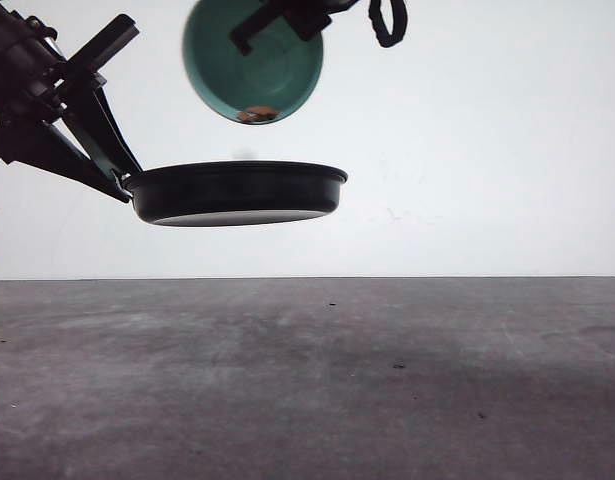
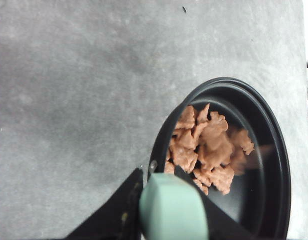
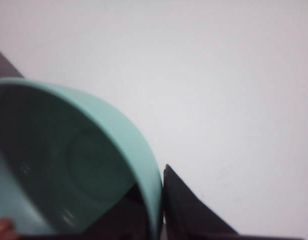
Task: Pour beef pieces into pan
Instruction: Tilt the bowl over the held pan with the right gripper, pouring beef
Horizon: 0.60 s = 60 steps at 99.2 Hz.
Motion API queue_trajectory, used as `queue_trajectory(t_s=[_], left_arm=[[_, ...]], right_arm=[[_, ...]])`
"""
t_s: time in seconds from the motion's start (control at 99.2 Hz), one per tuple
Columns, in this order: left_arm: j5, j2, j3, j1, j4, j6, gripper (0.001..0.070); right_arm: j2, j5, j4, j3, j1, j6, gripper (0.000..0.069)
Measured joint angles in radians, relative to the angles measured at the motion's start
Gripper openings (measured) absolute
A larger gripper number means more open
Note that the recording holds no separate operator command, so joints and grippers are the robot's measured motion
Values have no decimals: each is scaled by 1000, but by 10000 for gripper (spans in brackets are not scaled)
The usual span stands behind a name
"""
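Note:
The black pan (image 1: 237, 190) hangs level above the table, held at its left side by my left gripper (image 1: 115, 180). In the left wrist view that gripper (image 2: 166, 200) is shut on the pan's mint-green handle (image 2: 174, 210), and a heap of beef pieces (image 2: 209, 147) lies inside the pan (image 2: 274, 165). Above the pan a teal bowl (image 1: 253, 58) is tipped steeply, mouth toward the camera, with a few beef pieces (image 1: 258, 114) at its lowest rim. My right gripper (image 3: 161, 200) is shut on the bowl's rim (image 3: 143, 160); one piece (image 3: 2, 229) shows at the bowl's edge.
The grey table (image 1: 307, 380) stretches below both arms, with a white wall (image 1: 487, 150) behind. A black cable loop (image 1: 387, 22) hangs by the right arm at the top.

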Motion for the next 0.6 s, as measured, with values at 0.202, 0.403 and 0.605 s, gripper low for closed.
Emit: queue_trajectory(t_s=[0.202,0.403,0.605], left_arm=[[0,0,0,5,1,0,60],[0,0,0,6,1,0,60],[0,0,0,6,9,0,60]], right_arm=[[0,-6,21,0,23,-5,15],[2,-20,-16,0,29,2,15],[2,-11,39,-2,34,2,15]])
